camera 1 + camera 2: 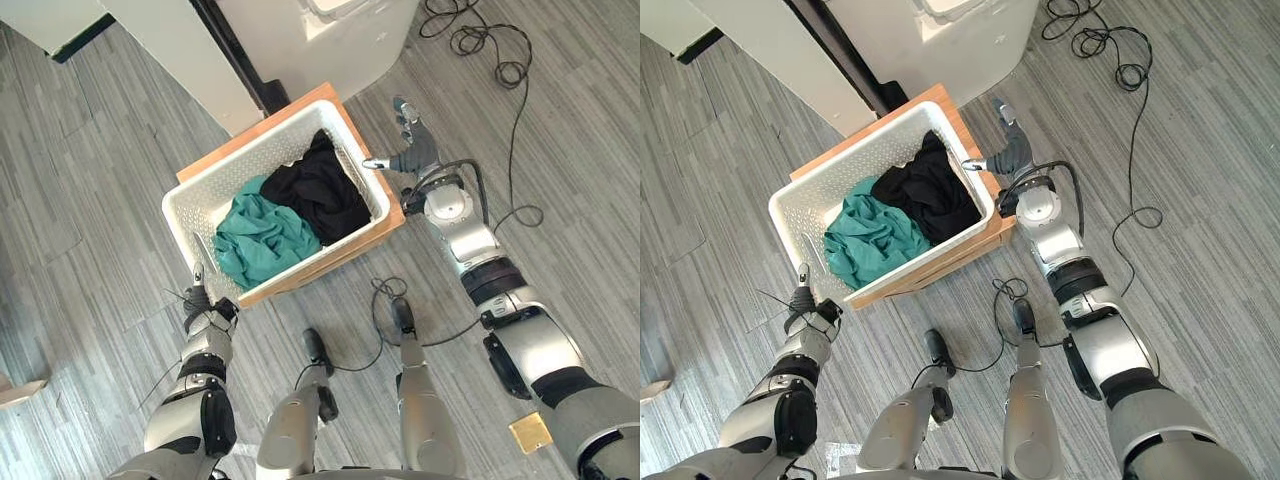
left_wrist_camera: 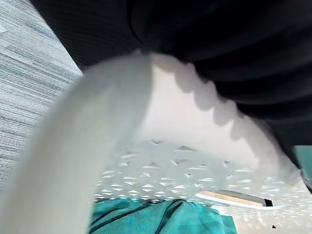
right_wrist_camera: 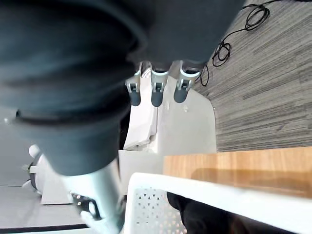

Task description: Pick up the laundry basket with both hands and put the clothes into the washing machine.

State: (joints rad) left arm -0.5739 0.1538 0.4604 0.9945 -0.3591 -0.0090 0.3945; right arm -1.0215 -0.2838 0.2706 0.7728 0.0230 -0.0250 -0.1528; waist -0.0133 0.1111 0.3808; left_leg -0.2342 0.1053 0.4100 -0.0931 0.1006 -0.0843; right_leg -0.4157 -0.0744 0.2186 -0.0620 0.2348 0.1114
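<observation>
Fingers (image 3: 157, 92) on the right hand (image 1: 408, 148) are straight and apart, with nothing between them. The thumb reaches toward the near end of the laundry basket (image 1: 250, 152), just beside its rim, and I can't see any hold on it. My left hand (image 1: 199, 298) sits at the opposite end, hard against the basket's corner. Whether it has closed on the rim I cannot tell.

Between the two hands the basket rests flat on a low wooden bench (image 1: 345, 252) that stands on the floor (image 1: 100, 150). Inside it a teal garment (image 1: 262, 235) lies toward my left and a black garment (image 1: 318, 188) toward my right, the two touching. The washing machine (image 1: 340, 40) stands just past the far side of the bench.

By my reading, the task has barely begun: both hands are at their ends of the basket, but nothing is lifted. Gripping, raising, carrying and emptying the clothes are all left to do.

The head views give me the layout, with both arms flanking the basket. The right wrist view adds what they cannot: a clear gap between the straight fingers and the white rim, with bench wood beyond it. The left wrist view puts the rim right up against the camera, the perforated wall and teal cloth beyond, which suggests that hand is very close or touching.
</observation>
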